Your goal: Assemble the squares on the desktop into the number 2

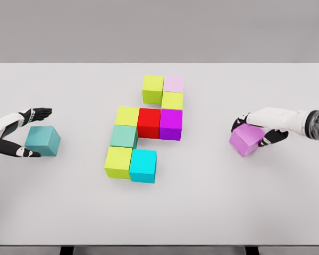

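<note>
Several coloured cubes form a stepped shape mid-table: an olive cube (152, 88) and a pale pink cube (173, 84) on top, a yellow-green cube (172, 101) below, then a row of yellow (127, 116), red (149, 122) and purple (170, 124) cubes, a green-teal cube (123, 136), and a lime cube (118, 162) beside a cyan cube (143, 166). My left hand (32, 133) brackets a teal cube (42, 141), fingers spread on either side, apart from it. My right hand (255, 127) is curled over a violet cube (246, 139) at the right.
The white table (202, 212) runs the full width of the view, its front edge near the bottom. Bare surface lies between the central cubes and each hand.
</note>
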Action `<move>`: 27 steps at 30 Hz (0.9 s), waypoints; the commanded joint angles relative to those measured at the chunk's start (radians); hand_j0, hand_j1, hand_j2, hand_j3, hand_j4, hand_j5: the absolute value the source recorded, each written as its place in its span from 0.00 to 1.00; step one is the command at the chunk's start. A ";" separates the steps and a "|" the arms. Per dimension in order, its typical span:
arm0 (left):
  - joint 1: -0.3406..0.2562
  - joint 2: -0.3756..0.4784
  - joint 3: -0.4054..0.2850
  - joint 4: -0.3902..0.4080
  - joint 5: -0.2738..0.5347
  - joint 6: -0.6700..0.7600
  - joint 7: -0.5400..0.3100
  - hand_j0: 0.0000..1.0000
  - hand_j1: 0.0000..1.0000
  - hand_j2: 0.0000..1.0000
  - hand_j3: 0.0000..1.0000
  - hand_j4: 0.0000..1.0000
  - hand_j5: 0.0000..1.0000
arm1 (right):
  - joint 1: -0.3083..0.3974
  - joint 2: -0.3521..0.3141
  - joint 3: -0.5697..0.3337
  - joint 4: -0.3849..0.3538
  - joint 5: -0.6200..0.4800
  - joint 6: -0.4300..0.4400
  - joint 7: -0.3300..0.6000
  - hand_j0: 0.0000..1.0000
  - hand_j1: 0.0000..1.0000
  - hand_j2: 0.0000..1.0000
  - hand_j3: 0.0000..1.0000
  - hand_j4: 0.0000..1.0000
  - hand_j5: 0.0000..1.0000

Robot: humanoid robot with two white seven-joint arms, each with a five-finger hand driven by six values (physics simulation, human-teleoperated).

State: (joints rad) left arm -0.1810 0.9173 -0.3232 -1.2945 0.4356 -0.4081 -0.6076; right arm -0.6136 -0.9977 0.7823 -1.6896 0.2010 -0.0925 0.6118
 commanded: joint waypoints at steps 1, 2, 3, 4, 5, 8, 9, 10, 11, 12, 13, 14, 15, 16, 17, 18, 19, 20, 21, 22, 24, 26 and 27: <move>0.000 -0.017 -0.002 0.021 -0.017 0.002 0.000 0.96 0.96 0.96 0.96 0.96 0.96 | 0.000 0.010 0.000 -0.019 0.008 -0.027 -0.001 0.60 0.60 0.60 0.60 0.60 0.60; -0.002 -0.017 -0.002 0.023 -0.017 0.002 0.000 0.96 0.96 0.96 0.96 0.96 0.96 | -0.003 0.014 -0.002 -0.025 0.008 -0.084 -0.001 0.60 0.60 0.60 0.60 0.60 0.60; -0.002 -0.018 -0.002 0.024 -0.017 0.002 0.000 0.96 0.96 0.96 0.96 0.96 0.96 | -0.006 0.014 -0.002 -0.044 0.009 -0.130 -0.001 0.60 0.60 0.60 0.60 0.60 0.60; -0.002 -0.018 -0.004 0.024 -0.017 0.002 0.000 0.96 0.96 0.96 0.96 0.96 0.96 | -0.008 0.017 -0.002 -0.064 0.011 -0.150 -0.001 0.60 0.60 0.60 0.60 0.60 0.60; -0.003 -0.018 -0.004 0.026 -0.017 0.002 0.000 0.95 0.95 0.95 0.95 0.95 0.95 | -0.015 0.019 -0.002 -0.064 0.011 -0.167 -0.001 0.60 0.60 0.60 0.60 0.60 0.60; -0.005 -0.029 -0.002 0.046 -0.035 0.022 0.000 0.95 0.95 0.95 0.95 0.95 0.95 | -0.026 0.037 -0.003 -0.064 0.011 -0.208 -0.001 0.54 0.54 0.54 0.54 0.54 0.54; -0.006 -0.035 -0.002 0.054 -0.043 0.022 0.000 0.95 0.95 0.95 0.95 0.95 0.95 | -0.026 0.039 -0.003 -0.064 0.011 -0.213 -0.001 0.50 0.50 0.50 0.50 0.50 0.50; -0.014 -0.037 -0.004 0.058 -0.044 0.022 0.000 0.95 0.95 0.95 0.95 0.95 0.95 | -0.029 0.045 -0.003 -0.064 0.011 -0.217 -0.001 0.49 0.49 0.49 0.49 0.49 0.49; -0.015 -0.037 -0.004 0.058 -0.046 0.022 0.000 0.94 0.94 0.94 0.94 0.94 0.94 | -0.032 0.047 -0.003 -0.064 0.011 -0.225 -0.001 0.50 0.50 0.50 0.50 0.50 0.50; -0.018 -0.044 -0.004 0.058 -0.052 0.022 0.000 0.92 0.92 0.92 0.92 0.92 0.92 | -0.041 0.062 -0.003 -0.064 0.011 -0.256 -0.001 0.50 0.50 0.50 0.50 0.50 0.50; -0.018 -0.048 -0.004 0.058 -0.052 0.022 0.000 0.88 0.88 0.88 0.88 0.88 0.88 | -0.044 0.077 -0.003 -0.064 0.009 -0.294 -0.001 0.50 0.50 0.50 0.50 0.50 0.50; -0.018 -0.048 -0.004 0.058 -0.054 0.022 0.000 0.86 0.86 0.86 0.86 0.86 0.86 | -0.051 0.090 -0.003 -0.064 0.009 -0.326 -0.001 0.50 0.50 0.50 0.50 0.50 0.50; -0.018 -0.049 -0.004 0.058 -0.054 0.022 0.000 0.85 0.85 0.85 0.85 0.85 0.85 | -0.051 0.100 -0.003 -0.064 0.009 -0.361 -0.001 0.51 0.51 0.51 0.51 0.51 0.51; -0.018 -0.049 -0.004 0.058 -0.054 0.022 0.000 0.81 0.81 0.81 0.81 0.81 0.81 | -0.051 0.116 0.000 -0.064 0.008 -0.377 -0.001 0.51 0.51 0.51 0.51 0.51 0.51; -0.018 -0.049 -0.004 0.058 -0.054 0.022 0.000 0.77 0.77 0.77 0.77 0.77 0.77 | -0.051 0.125 0.000 -0.064 0.008 -0.388 -0.001 0.51 0.51 0.51 0.51 0.51 0.51; -0.018 -0.049 -0.004 0.058 -0.054 0.022 0.000 0.74 0.74 0.74 0.74 0.74 0.74 | -0.051 0.137 0.002 -0.064 0.008 -0.407 -0.001 0.51 0.51 0.51 0.51 0.51 0.51; -0.017 -0.051 -0.004 0.058 -0.054 0.022 0.000 0.70 0.70 0.70 0.70 0.70 0.70 | -0.051 0.148 0.002 -0.064 0.008 -0.418 -0.001 0.51 0.51 0.51 0.51 0.51 0.51; -0.017 -0.051 -0.005 0.058 -0.052 0.022 0.000 0.63 0.63 0.63 0.63 0.63 0.63 | -0.051 0.160 0.002 -0.064 0.008 -0.440 -0.001 0.51 0.51 0.51 0.51 0.51 0.51; -0.017 -0.049 -0.005 0.058 -0.054 0.022 -0.001 0.59 0.59 0.59 0.59 0.59 0.59 | -0.051 0.166 0.002 -0.064 0.006 -0.454 -0.001 0.51 0.51 0.51 0.51 0.51 0.51; -0.017 -0.049 -0.005 0.058 -0.052 0.022 -0.001 0.56 0.56 0.56 0.56 0.56 0.56 | -0.051 0.174 0.015 -0.064 0.008 -0.467 -0.001 0.51 0.51 0.51 0.51 0.51 0.51; -0.017 -0.049 -0.005 0.057 -0.052 0.022 -0.001 0.49 0.49 0.49 0.49 0.49 0.49 | -0.058 0.189 0.048 -0.064 0.008 -0.470 -0.001 0.51 0.51 0.51 0.51 0.51 0.51; -0.017 -0.049 -0.004 0.057 -0.052 0.022 -0.001 0.45 0.45 0.45 0.45 0.45 0.45 | -0.072 0.192 0.061 -0.064 0.012 -0.475 -0.001 0.51 0.51 0.51 0.51 0.51 0.51; -0.017 -0.049 -0.004 0.057 -0.052 0.023 -0.001 0.45 0.45 0.45 0.45 0.45 0.45 | -0.077 0.197 0.061 -0.064 0.012 -0.477 -0.001 0.51 0.51 0.51 0.51 0.51 0.51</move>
State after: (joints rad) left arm -0.1979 0.8671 -0.3257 -1.2375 0.3900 -0.3845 -0.6112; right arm -0.6903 -0.8109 0.8310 -1.7531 0.2174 -0.5618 0.6115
